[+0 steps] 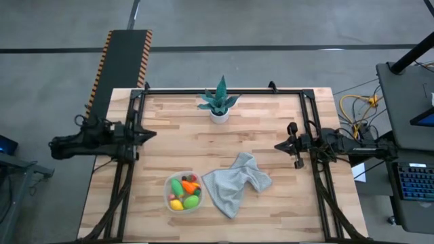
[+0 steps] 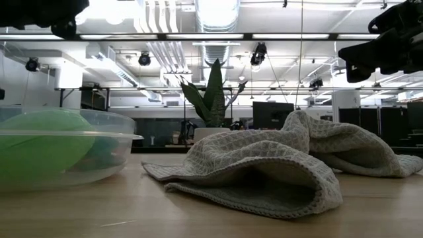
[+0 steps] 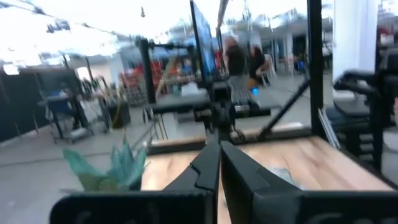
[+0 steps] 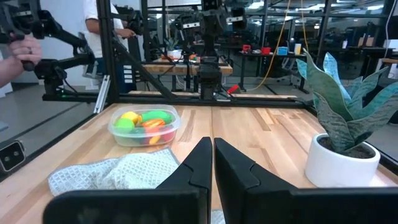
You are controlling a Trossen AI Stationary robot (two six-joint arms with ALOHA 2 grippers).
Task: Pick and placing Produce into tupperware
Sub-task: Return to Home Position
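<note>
The clear tupperware (image 1: pixel 184 192) stands near the table's front edge, left of centre, with several pieces of green, yellow, orange and red produce (image 1: pixel 186 193) inside it. The right wrist view shows the tupperware (image 4: pixel 144 127) and the produce (image 4: pixel 147 121) too. My left gripper (image 1: pixel 150 135) is shut and points level inward from the table's left edge, holding nothing. My right gripper (image 1: pixel 280 145) is shut and points level inward from the right edge, also with nothing in it.
A crumpled grey cloth (image 1: pixel 235 182) lies right of the tub. A spiky teal plant in a white pot (image 1: pixel 218 103) stands at the far middle. A black frame (image 1: pixel 224 90) runs along the table's far and side edges. People show in the room beyond.
</note>
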